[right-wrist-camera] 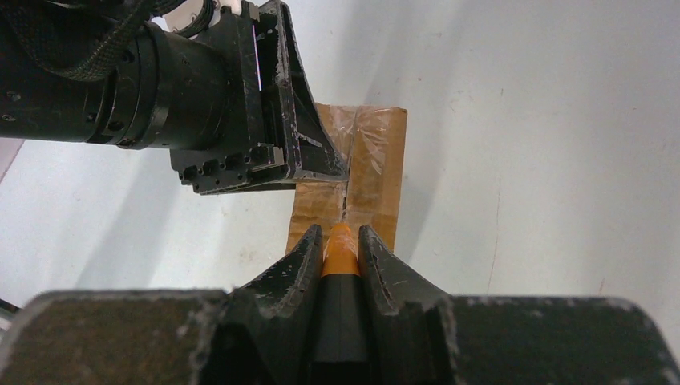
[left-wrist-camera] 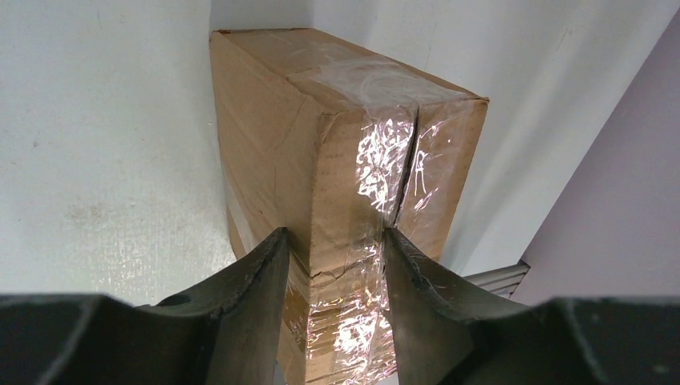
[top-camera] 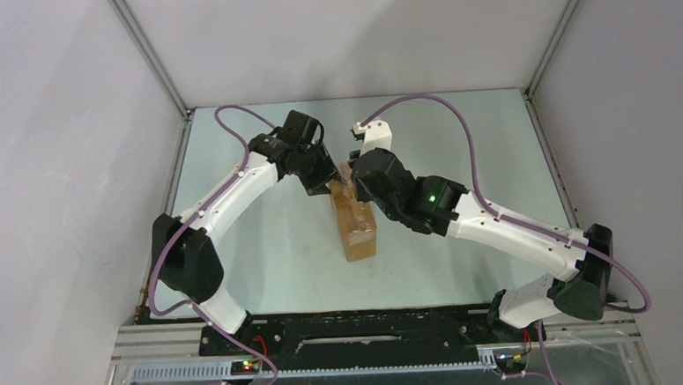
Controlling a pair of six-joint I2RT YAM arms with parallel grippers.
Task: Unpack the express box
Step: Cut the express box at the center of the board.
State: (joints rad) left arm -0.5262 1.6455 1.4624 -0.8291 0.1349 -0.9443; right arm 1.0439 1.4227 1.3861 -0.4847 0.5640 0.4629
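The express box [top-camera: 358,225], brown cardboard with shiny clear tape, lies mid-table with its long side running near to far. My left gripper [top-camera: 332,187] is part open at the box's far end; in the left wrist view its jaws [left-wrist-camera: 333,241] are apart at the taped box [left-wrist-camera: 321,136], whose seam is split. My right gripper [top-camera: 356,188] is shut on the orange-and-black utility knife [right-wrist-camera: 341,250]. The knife's orange tip rests on the box's taped centre seam [right-wrist-camera: 346,200], right beside the left gripper [right-wrist-camera: 265,152]. The box's label is not visible.
White enclosure walls surround the pale green table [top-camera: 262,250]. An aluminium frame post [top-camera: 150,57] stands at the back left and another [top-camera: 559,31] at the back right. The black base rail [top-camera: 354,329] runs along the near edge.
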